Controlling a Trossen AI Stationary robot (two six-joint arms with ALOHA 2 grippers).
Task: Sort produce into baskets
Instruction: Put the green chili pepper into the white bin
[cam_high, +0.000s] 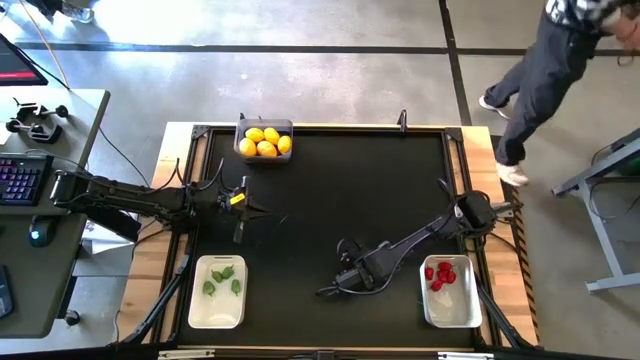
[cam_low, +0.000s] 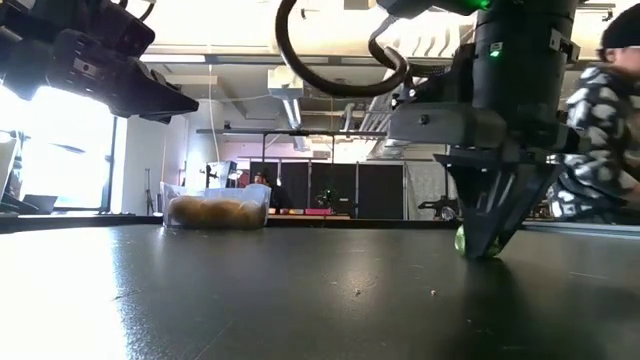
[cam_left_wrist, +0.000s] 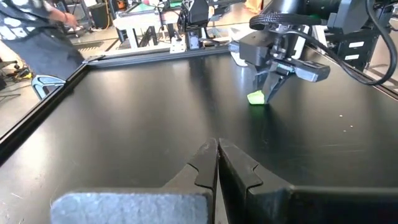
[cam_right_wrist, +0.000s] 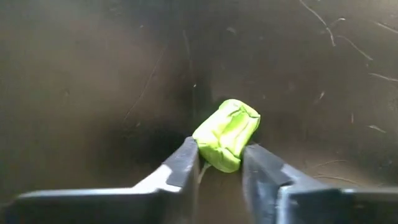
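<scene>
A small green piece (cam_right_wrist: 227, 134) of produce lies on the black mat (cam_high: 330, 190), near the middle of its near part. My right gripper (cam_right_wrist: 217, 155) points down over it, shut on it; it also shows in the left wrist view (cam_left_wrist: 267, 96) and the low view (cam_low: 490, 245). My left gripper (cam_left_wrist: 217, 144) is shut and holds nothing, and hovers at the mat's left side (cam_high: 265, 212). Yellow fruits (cam_high: 265, 142) fill the dark grey basket (cam_high: 243, 125). Green pieces (cam_high: 222, 280) lie in the near left white basket (cam_high: 195, 300). Red pieces (cam_high: 442, 273) lie in the near right white basket (cam_high: 450, 315). My right gripper pinches the green piece's near end (cam_right_wrist: 214, 155) between its two fingers, one on each side. The fingers (cam_right_wrist: 183, 165) come from above, pointing steeply down. The piece sits on the mat (cam_low: 470, 243), its far end sticking out past the fingertips.
The mat's middle and far right are bare. A raised black frame (cam_high: 320, 130) rims the mat. A person (cam_high: 540, 70) walks on the floor beyond the table's far right corner. A desk with a keyboard (cam_high: 20, 180) stands to the left.
</scene>
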